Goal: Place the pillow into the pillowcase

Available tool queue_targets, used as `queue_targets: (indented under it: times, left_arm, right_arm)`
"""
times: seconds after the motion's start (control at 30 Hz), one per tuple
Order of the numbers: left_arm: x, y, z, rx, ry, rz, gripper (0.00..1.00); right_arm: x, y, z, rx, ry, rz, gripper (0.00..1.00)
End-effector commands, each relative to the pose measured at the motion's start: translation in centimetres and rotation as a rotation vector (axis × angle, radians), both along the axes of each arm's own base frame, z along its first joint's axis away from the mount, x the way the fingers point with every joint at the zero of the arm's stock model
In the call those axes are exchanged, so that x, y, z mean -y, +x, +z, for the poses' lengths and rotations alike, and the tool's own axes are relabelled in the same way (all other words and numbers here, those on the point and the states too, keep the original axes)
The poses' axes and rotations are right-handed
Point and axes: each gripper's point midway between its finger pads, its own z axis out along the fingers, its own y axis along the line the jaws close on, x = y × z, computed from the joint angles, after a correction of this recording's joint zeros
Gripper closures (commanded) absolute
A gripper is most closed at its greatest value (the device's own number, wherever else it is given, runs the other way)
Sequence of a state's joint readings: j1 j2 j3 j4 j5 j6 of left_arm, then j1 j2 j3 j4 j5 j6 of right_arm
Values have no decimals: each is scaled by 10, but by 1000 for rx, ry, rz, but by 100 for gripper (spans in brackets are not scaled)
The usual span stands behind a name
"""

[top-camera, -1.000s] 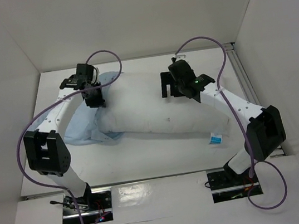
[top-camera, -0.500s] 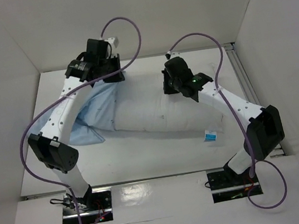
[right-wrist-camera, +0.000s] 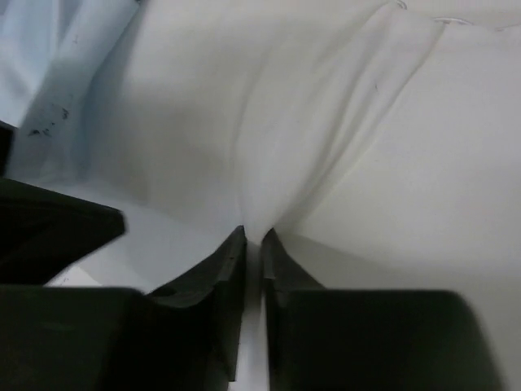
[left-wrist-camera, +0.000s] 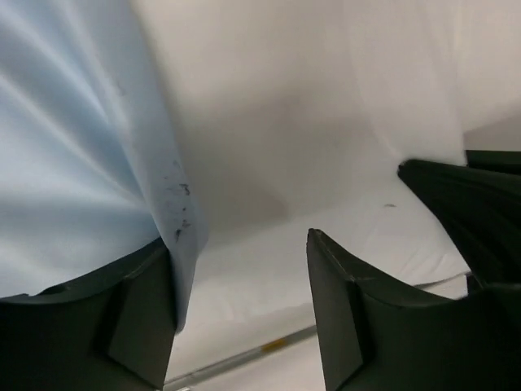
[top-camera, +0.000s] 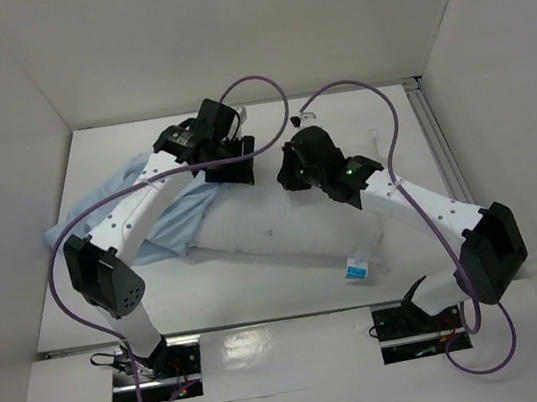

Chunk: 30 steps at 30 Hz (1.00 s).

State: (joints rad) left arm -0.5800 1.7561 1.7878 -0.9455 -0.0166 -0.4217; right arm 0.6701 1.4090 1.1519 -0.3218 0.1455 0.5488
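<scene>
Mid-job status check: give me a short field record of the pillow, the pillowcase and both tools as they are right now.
pillow: white, lying flat, most of it outside the case
tag: blue and white, at the pillow's near right corner
pillowcase: light blue, wrinkled, gathered over the pillow's left end
left tool: open; the pillowcase edge drapes against one finger, not clamped
right tool: shut on a fold of the pillow
task state: insertion not finished
</scene>
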Motion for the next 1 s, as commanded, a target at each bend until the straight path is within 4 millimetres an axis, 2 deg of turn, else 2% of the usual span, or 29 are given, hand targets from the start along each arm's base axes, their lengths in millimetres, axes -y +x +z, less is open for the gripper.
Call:
queue_targets:
  times: [0.0,0.07,0.1,0.13,0.2,0.23,0.27,0.37,0.4,0.43,0.47,0.5,0.53,0.57,0.6,0.63,0.7,0.73,0.77,0.8,0.83,0.87,0.9,0.97]
  left_arm:
    - [-14,13,79,207,-49,51,27]
    - [-17,18,91,226,-60,64,27]
    - [-22,30,97,253,-67,81,28]
    - [-21,32,99,263,-74,81,30]
    - [-26,48,103,292,-79,114,36]
    - [-23,53,104,302,-85,114,36]
    - [-29,63,105,321,-70,146,36]
    - [-33,92,94,327,-28,186,32]
    - [-33,101,99,354,-14,190,32]
    - [-31,116,77,329,30,195,30]
    - [-31,125,72,335,49,212,30]
    - [-38,134,74,361,92,245,29]
    - [-41,139,66,352,124,261,29]
    - [-41,147,48,333,160,272,29]
    - [-49,153,46,349,204,297,28]
    - [-52,155,41,349,227,311,28]
    - [-56,161,33,344,248,304,24]
    - [-53,162,23,324,252,293,24]
    - [-51,163,17,313,258,273,24]
    - [-49,164,11,301,257,264,27]
    - [-45,165,1,280,257,241,31]
    - [-45,165,0,279,257,240,35]
    - [-42,163,-8,255,258,226,56]
    - [-40,164,-6,258,244,220,81]
  right_arm:
    - [-9,-5,43,86,63,52,77]
    - [-10,-7,56,107,62,57,59]
    - [-3,-5,64,127,43,29,39]
    - [0,-3,64,136,29,22,31]
    - [18,1,79,175,-7,-56,21]
    - [24,5,91,201,-12,-96,14]
    - [39,10,100,235,-46,-161,12]
    - [76,22,109,246,-107,-299,5]
    - [97,28,97,206,-149,-345,4]
    - [110,31,99,196,-151,-382,2]
    - [121,33,94,173,-160,-399,0]
    - [147,37,82,127,-174,-455,0]
    - [158,38,78,112,-167,-469,0]
    - [167,38,72,90,-151,-483,0]
    - [168,36,64,56,-121,-453,0]
    - [188,31,46,12,-120,-481,0]
    - [190,26,26,-54,-58,-461,0]
    - [200,25,20,-67,-42,-480,0]
    - [203,19,-3,-120,-35,-485,0]
    - [199,15,-14,-150,-11,-457,0]
    - [205,16,-17,-153,32,-479,0]
    - [203,9,-38,-197,44,-460,0]
    - [191,6,-44,-217,97,-420,0]
    - [187,6,-57,-215,123,-398,0]
